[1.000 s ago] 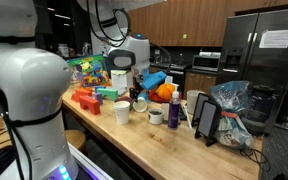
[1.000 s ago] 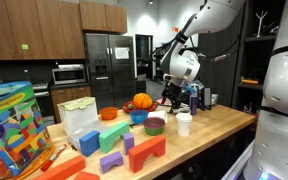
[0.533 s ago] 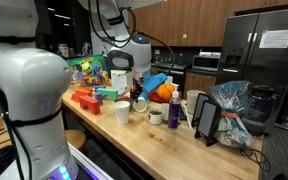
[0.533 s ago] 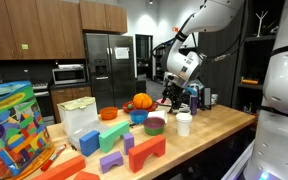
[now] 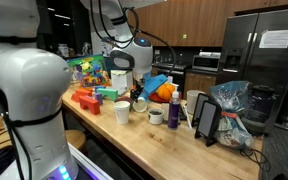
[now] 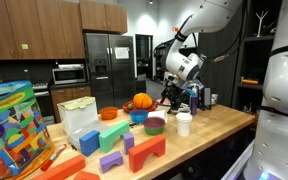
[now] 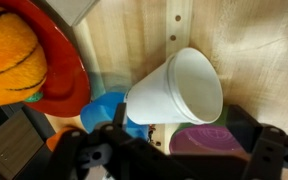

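On inspection, the gripper (image 7: 179,155) hung low over the wooden table (image 7: 249,40), and in the wrist view its dark fingers (image 7: 89,155) stood spread wide at either edge, pinching nothing. The white paper cup (image 7: 174,95) lay just ahead of the jaws and roughly centred between them. It was tipped well off upright, with its open mouth turned toward one finger and its narrow base toward the other. Whether either finger touched the cup could not be told, as that part of the view was dark and blurred. A blue bowl (image 7: 104,108) sat close by the cup's base, on the same side as the nearer finger, and a purple bowl (image 7: 199,142) sat directly under the jaws, partly hidden by them. Farther ahead and off to that same side, an orange plush pumpkin (image 7: 12,55) rested in a red bowl (image 7: 72,72), clear of the cup. In both exterior views the gripper (image 5: 138,98) (image 6: 174,97) was seen lowered among the crockery, with the pumpkin (image 5: 162,92) (image 6: 142,101) just beyond it. A second white cup (image 6: 183,123) stood upright on the table nearby.
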Available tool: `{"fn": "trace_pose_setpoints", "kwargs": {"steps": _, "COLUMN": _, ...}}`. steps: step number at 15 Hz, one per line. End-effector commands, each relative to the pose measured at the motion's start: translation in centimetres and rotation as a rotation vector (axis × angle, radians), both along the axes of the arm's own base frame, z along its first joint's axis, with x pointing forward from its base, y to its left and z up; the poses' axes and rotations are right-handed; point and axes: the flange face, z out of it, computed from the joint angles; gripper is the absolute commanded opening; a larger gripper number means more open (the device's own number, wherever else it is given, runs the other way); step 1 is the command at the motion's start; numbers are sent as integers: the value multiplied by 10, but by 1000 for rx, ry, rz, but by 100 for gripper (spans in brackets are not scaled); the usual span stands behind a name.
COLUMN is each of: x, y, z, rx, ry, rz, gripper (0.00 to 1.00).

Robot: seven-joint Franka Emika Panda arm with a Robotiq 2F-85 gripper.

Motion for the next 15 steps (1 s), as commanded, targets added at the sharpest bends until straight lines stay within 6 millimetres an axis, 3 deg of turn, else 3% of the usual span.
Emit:
{"fn": "trace_pose_setpoints", "kwargs": {"steps": 1, "x": 7, "y": -3, "z": 6, "rx": 16, "ry": -12, "rz": 8, "gripper": 100}}
{"fn": "trace_pose_setpoints", "kwargs": {"steps": 6, "x": 10, "y": -3, "z": 2, "rx": 5, "ry": -7, "rz": 8, "gripper": 100}}
{"fn": "trace_pose_setpoints", "kwargs": {"steps": 15, "x": 12, "y": -3, "z": -24, "rx": -22, "ry": 49, "rz": 21, "gripper": 100}}
